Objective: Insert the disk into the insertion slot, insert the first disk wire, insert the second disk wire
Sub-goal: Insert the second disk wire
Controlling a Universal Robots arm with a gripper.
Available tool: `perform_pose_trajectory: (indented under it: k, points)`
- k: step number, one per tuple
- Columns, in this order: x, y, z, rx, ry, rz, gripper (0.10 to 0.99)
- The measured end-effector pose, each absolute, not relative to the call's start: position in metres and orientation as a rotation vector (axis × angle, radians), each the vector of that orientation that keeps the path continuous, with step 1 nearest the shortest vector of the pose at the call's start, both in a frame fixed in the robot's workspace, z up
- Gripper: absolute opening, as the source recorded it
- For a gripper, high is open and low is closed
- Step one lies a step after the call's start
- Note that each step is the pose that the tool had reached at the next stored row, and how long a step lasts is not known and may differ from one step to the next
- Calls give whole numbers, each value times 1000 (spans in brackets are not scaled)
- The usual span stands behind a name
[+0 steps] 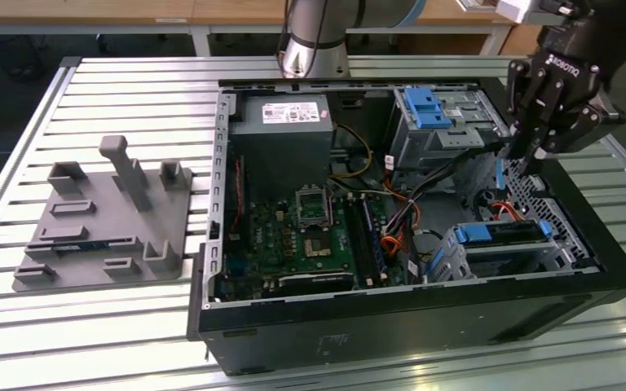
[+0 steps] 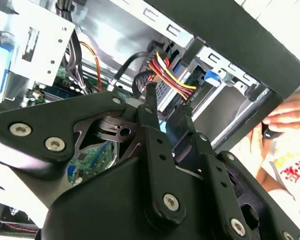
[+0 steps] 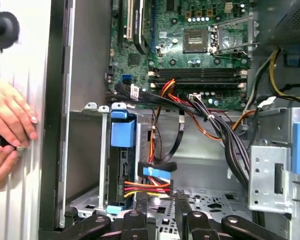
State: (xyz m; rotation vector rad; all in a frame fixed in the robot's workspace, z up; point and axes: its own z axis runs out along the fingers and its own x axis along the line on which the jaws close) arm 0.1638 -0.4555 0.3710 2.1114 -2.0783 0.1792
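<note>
The disk (image 1: 500, 234), in its blue carrier, sits inside the insertion slot (image 1: 561, 244) at the case's front corner, on the exterior view's right. In the first wrist view the disk (image 3: 122, 160) stands on edge in the silver cage (image 3: 102, 165). A red, yellow and black wire bundle (image 3: 147, 187) runs up to its end, with a blue connector (image 3: 157, 172) on a black cable just beside it. I cannot tell whether either is plugged in. My gripper (image 1: 527, 155) hovers over that corner. Its fingers (image 3: 140, 202) stand apart, open, with nothing between them, and one tip is close to the bundle (image 2: 165, 75).
The open computer case (image 1: 400, 318) lies on a slatted metal table. Inside it are the motherboard (image 1: 302, 228), a power supply (image 1: 280, 114) and a taller cage with a blue latch (image 1: 433, 110). A grey fixture plate (image 1: 107, 220) lies outside. A person's hands (image 3: 10, 125) rest by the case wall.
</note>
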Motion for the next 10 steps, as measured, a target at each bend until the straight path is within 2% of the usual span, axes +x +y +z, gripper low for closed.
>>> perform_pose_trajectory:
  k: [10]
  points:
    - [149, -443, 363, 2060, -2031, 267, 357]
